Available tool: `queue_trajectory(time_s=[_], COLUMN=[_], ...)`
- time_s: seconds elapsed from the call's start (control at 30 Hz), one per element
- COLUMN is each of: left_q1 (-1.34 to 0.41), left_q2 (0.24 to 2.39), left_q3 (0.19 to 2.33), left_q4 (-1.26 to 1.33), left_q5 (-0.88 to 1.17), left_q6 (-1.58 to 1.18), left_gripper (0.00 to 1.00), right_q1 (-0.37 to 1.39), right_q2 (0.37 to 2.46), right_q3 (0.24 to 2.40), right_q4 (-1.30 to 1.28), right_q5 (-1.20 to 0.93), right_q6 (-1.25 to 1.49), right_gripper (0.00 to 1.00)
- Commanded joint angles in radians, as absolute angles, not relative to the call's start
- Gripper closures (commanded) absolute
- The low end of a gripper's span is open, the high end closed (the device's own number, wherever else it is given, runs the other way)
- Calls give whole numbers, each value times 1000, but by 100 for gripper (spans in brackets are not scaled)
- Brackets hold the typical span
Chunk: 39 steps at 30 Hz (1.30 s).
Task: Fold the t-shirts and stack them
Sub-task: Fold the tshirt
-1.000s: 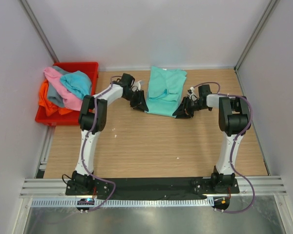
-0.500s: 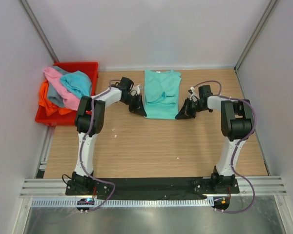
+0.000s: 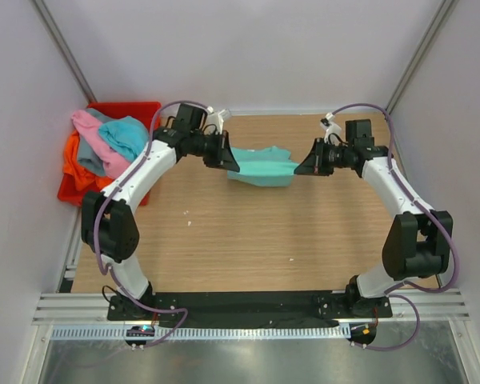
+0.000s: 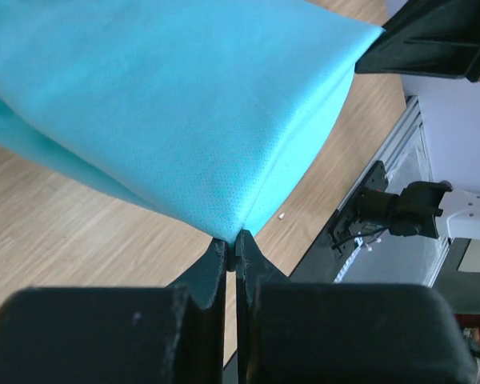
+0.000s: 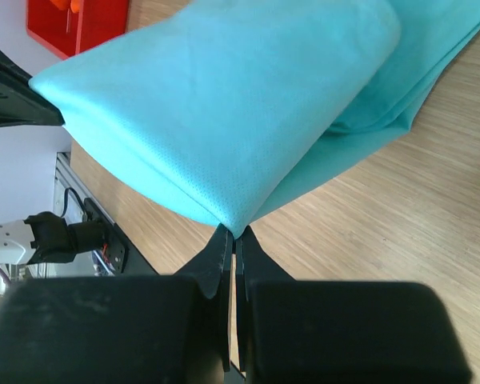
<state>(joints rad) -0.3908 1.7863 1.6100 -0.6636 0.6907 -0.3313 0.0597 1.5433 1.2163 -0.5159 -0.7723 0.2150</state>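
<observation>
with the left gripper (image 4: pixel 234 244) and right gripper (image 5: pixel 234 236) each clamped shut on a corner of the mint green shirt (image 3: pixel 260 164), seemingly half-lifted right of the red bin (image 3: pixel 128 105), keep that edge taut and level.

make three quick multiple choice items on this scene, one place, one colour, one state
1. Where is the bin? A far left, B far right, C between the arm bases
2. What colour is the shirt being held? A orange, B mint, C grey
3. How are the left gripper and right gripper? A both open, B one open, C both shut on the shirt

Answers: 1 A, it sits far left in the top view; 2 B, mint cloth spans between the grippers; 3 C, each wrist view shows jaws pinching a cloth corner.
</observation>
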Motion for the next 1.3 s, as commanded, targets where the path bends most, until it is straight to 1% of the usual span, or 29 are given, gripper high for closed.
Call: queue_trajectory(time_s=[0.0,0.23,0.4,0.53,0.7,0.77,0.8,0.83,0.87,0.9,0.93,0.97,1.0,1.03,1.07,1.1,1.13,1.17,1.2,1.23,1.27], left_q1=[-405,-420,-420,-411,-365,-345,-339,-324,-318,-314,-316,-327,-340,-356,-383,-388,-390,-390,-390,-393,-396], left_q2=[1764,1723,1736,1787,1884,1957,2023,2055,2089,2129,2193,2229,2250,2247,2223,2192,2153,2088,2054,2025,1984], left_q3=[1539,1444,1453,1551,1696,1750,1813,1854,1893,1937,2047,2109,2185,2253,2244,2221,2153,2122,2093,2056,2001], left_q4=[-701,-657,-655,-695,-710,-716,-716,-704,-692,-687,-693,-712,-785,-807,-811,-789,-772,-759,-741,-726,-713], left_q5=[647,621,600,563,537,526,467,433,392,294,241,207,163,40,13,15,58,80,89,98,142], left_q6=[-304,-311,-302,-270,-276,-275,-284,-293,-298,-299,-290,-272,-237,-186,-175,-173,-182,-186,-192,-198,-199], left_gripper=[100,100,100,100,100,100,100,95,88,83,67,65,61,49,45,45,44,43,42,37,36], right_q1=[54,54,54,54,55,58,60,60,61,61,61,60,58,55,57,55,55,57,55,55,55], right_q2=[1519,1474,1502,1586,1747,1851,1896,1934,1972,2053,2084,2107,2100,2068,2027,1934,1895,1864,1838,1809,1801], right_q3=[1200,1157,1184,1258,1437,1536,1572,1607,1690,1731,1773,1836,1836,1815,1724,1671,1625,1564,1546,1534,1517], right_q4=[-560,-561,-558,-555,-517,-499,-489,-456,-440,-427,-414,-417,-408,-340,-292,-244,-188,-181,-184,-222,-242], right_q5=[-759,-752,-753,-752,-727,-718,-700,-689,-681,-680,-689,-690,-701,-713,-704,-689,-678,-661,-655,-650,-647], right_q6=[189,172,170,167,160,144,137,135,137,140,141,147,176,189,196,198,190,175,161,123,103], right_gripper=[99,99,99,98,99,99,98,98,96,91,74,65,58,52,46,43,39,39,39,38,38])
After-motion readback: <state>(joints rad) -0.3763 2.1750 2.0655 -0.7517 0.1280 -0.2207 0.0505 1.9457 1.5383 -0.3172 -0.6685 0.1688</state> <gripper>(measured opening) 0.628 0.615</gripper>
